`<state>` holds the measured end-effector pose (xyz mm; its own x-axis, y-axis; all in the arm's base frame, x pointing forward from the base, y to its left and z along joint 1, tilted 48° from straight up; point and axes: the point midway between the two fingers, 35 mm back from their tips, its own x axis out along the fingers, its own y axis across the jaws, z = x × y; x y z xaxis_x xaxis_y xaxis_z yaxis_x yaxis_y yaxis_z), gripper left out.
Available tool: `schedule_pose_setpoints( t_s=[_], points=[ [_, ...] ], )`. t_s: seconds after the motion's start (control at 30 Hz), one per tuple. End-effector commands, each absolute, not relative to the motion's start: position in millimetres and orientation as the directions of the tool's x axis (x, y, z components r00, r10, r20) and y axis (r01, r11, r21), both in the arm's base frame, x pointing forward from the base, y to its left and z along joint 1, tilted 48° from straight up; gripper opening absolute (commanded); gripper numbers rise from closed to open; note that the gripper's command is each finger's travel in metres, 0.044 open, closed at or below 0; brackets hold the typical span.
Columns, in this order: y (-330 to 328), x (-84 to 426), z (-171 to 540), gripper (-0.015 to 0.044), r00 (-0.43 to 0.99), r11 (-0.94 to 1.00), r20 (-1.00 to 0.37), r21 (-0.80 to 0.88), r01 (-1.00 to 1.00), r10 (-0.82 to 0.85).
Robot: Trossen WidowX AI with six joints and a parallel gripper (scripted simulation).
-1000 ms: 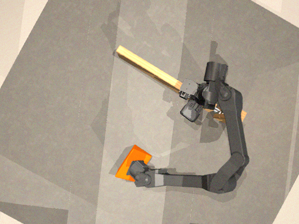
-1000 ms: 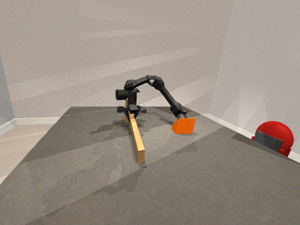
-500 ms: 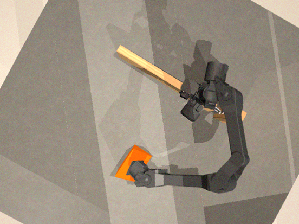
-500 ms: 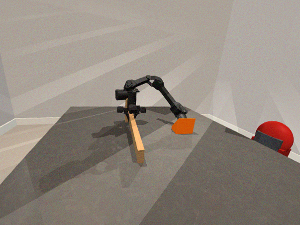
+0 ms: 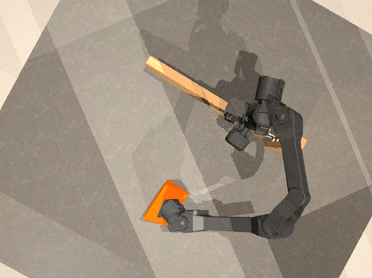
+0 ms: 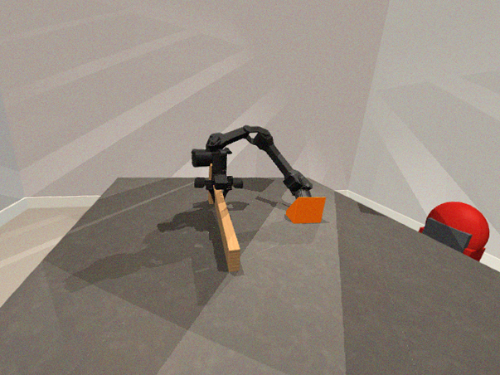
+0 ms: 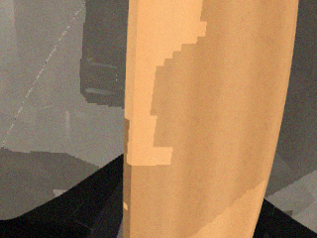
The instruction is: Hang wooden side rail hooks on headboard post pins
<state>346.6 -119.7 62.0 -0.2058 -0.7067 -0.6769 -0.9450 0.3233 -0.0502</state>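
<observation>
The wooden side rail (image 5: pixel 186 83) (image 6: pixel 225 225) (image 7: pixel 213 99) stands on its narrow edge, its far end touching the table at the upper left in the top view and nearest in the exterior view. My gripper (image 5: pixel 238 121) (image 6: pixel 219 191) is shut on the rail, towards its hook end. The wooden post (image 5: pixel 304 143) (image 6: pixel 210 171) stands just beyond that end, partly hidden by the arm. Small bright metal parts, apparently the hooks (image 5: pixel 273 137), show between rail and post in the top view. The pins and slot are hidden, so I cannot tell whether the hooks sit on the pins.
The arm's base is at an orange block (image 5: pixel 157 205) (image 6: pixel 307 210), to one side of the rail. The arm bends over the post from there. A red rounded object (image 6: pixel 460 219) with a dark panel stands beyond the table's right edge in the exterior view. Shadows cross the table.
</observation>
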Motion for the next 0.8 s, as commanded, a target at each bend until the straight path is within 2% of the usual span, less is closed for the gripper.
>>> schedule_pose_setpoints(
  t_s=[0.0, 0.77],
  points=[
    [-118.4, 351.7, 66.6, 0.0, -0.186, 0.317, -0.678, -0.072, -0.946, -0.711],
    [-120.2, 353.5, 68.1, 0.0, -0.186, 0.317, -0.678, -0.072, -0.946, -0.711]
  ],
)
